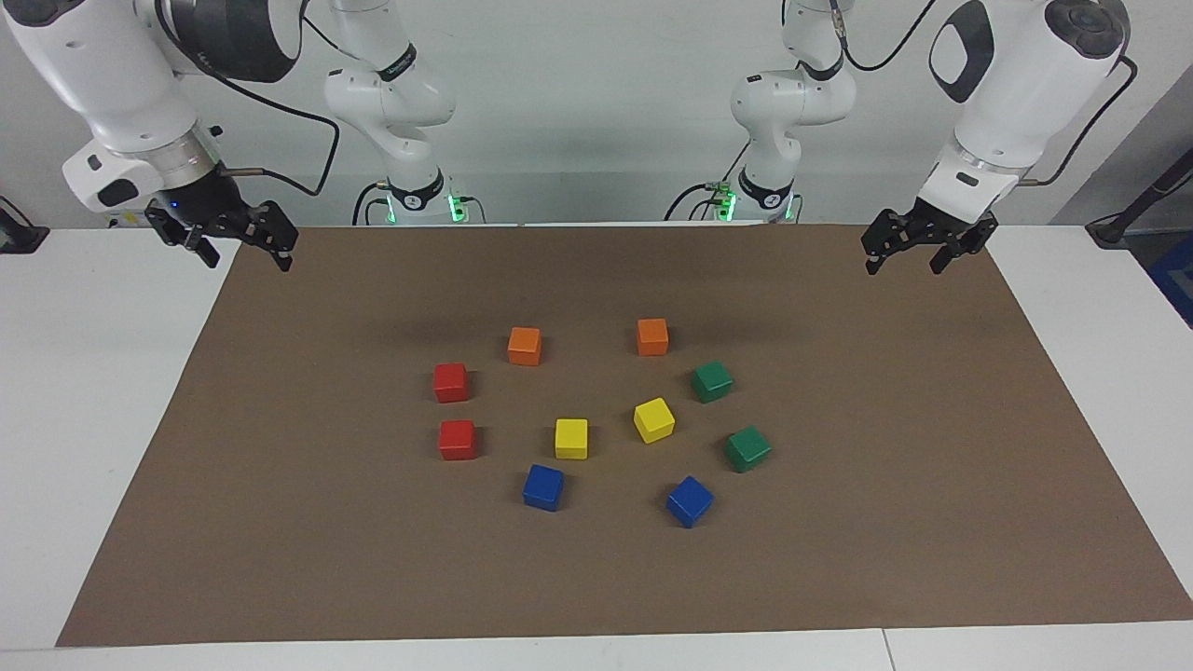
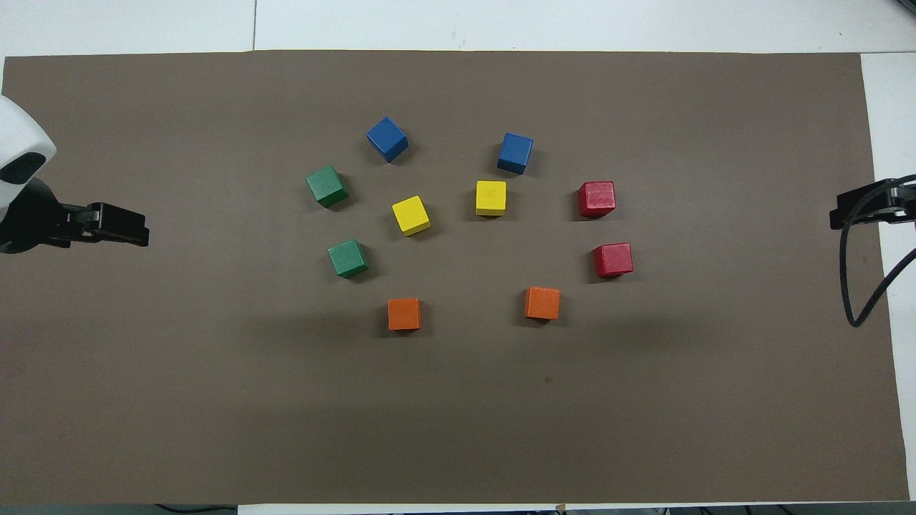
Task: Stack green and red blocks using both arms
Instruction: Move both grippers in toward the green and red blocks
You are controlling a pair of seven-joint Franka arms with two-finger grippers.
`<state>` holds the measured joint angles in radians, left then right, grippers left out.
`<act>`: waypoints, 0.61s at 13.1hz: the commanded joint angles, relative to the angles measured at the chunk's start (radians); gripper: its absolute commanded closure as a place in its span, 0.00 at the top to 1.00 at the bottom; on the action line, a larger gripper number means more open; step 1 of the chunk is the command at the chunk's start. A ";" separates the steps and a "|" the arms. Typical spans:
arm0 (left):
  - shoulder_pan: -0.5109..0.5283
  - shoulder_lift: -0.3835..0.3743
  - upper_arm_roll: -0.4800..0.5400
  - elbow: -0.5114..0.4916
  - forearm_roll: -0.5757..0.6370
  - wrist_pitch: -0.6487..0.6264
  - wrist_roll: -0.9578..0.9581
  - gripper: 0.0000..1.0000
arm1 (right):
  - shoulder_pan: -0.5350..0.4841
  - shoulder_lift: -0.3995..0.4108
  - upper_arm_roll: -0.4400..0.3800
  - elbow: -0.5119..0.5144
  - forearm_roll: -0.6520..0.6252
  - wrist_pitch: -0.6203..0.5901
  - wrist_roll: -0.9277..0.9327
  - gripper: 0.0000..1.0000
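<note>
Facing view shows left gripper (image 1: pixel 909 253) and right gripper (image 1: pixel 240 253) fingers spread wide, holding nothing.

Both arms are built of glossy white rounded shells with dark grey oval caps on the joints. The left arm (image 1: pixel 1007 84) and the right arm (image 1: pixel 121 84) each carry a silver metal ring at the wrist, and black cables loop along their links. Small black two-finger grippers, the left gripper (image 1: pixel 909 256) and the right gripper (image 1: pixel 244 256), end them. Green lights glow at both bases, and a small blue light shows on the right wrist.
</note>
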<state>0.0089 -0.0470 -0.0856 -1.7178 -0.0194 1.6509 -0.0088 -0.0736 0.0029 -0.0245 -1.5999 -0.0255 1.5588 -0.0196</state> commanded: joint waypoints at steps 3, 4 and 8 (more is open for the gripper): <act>0.013 -0.024 -0.008 -0.023 0.018 0.006 0.010 1.00 | -0.005 -0.011 0.011 -0.015 0.006 0.012 0.041 1.00; 0.013 -0.024 -0.008 -0.020 0.018 0.009 0.010 1.00 | -0.003 -0.011 0.011 -0.014 0.006 0.012 0.041 1.00; 0.006 -0.024 -0.008 -0.023 0.018 0.010 0.004 1.00 | 0.000 -0.023 0.012 -0.035 0.007 0.010 0.043 1.00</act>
<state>0.0090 -0.0470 -0.0857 -1.7179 -0.0194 1.6509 -0.0088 -0.0715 0.0028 -0.0215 -1.6018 -0.0246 1.5588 -0.0017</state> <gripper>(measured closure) 0.000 0.000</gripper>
